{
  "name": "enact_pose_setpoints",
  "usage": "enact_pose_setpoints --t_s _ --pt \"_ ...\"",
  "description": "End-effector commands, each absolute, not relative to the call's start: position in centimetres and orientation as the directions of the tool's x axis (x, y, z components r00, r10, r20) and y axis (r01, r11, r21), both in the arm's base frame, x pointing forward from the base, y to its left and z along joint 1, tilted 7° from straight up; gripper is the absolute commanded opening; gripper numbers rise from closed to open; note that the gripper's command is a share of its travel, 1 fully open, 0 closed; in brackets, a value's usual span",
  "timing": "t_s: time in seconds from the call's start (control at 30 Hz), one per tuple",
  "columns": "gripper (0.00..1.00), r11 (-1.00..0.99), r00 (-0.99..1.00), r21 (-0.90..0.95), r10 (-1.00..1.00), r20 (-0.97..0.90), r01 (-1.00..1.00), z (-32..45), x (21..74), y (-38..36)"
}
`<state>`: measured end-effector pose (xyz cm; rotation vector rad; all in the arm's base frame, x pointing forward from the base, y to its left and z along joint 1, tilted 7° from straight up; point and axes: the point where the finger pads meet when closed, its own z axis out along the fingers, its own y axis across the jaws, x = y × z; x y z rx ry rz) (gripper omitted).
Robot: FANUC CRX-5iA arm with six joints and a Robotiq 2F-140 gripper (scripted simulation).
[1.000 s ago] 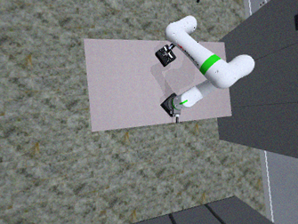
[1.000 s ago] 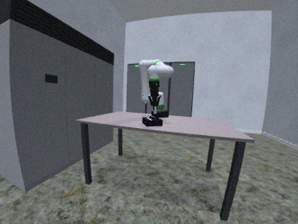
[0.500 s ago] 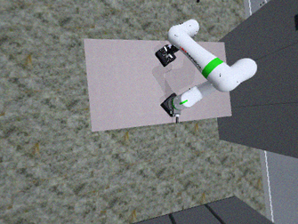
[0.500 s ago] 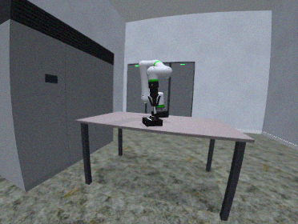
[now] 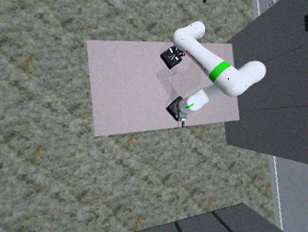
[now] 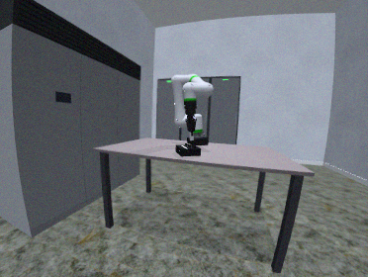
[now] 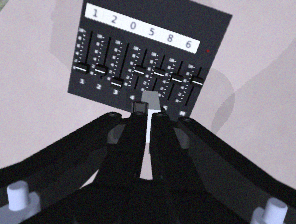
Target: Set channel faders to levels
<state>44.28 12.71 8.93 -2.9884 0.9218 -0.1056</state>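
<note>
Lighting desk (image 7: 150, 55) standing on the table (image 5: 122, 95), near its far edge beside the arm. The tape (image 7: 142, 31) reads 1, 2, 0, 5, 8, 6 above the faders (image 7: 138, 71). The gripper (image 7: 144, 111) hangs over the desk's near edge, fingers pressed together and holding nothing.

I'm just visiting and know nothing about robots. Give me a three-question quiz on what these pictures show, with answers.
1. What digits are written on the white tape strip along the top of the black lighting desk?
2. True or false: the black two-fingered gripper is wide open.
3. The desk stands on: A) the floor, B) the pale pinkish table, C) the grey cabinet.

Key: 1) 1, 2, 0, 5, 8, 6. 2) False; it is shut, holding nothing. 3) B.
</note>
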Motion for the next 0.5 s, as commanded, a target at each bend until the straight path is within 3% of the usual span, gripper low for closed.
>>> enact_pose_setpoints --t_s 0.0,0.47 --pt "0.00 -0.682 0.676 -0.012 -0.727 0.126 -0.731 8.99 44.34 12.73" --pt "0.00 -0.672 0.666 -0.011 -0.735 0.129 -0.740 8.99 44.34 12.73"
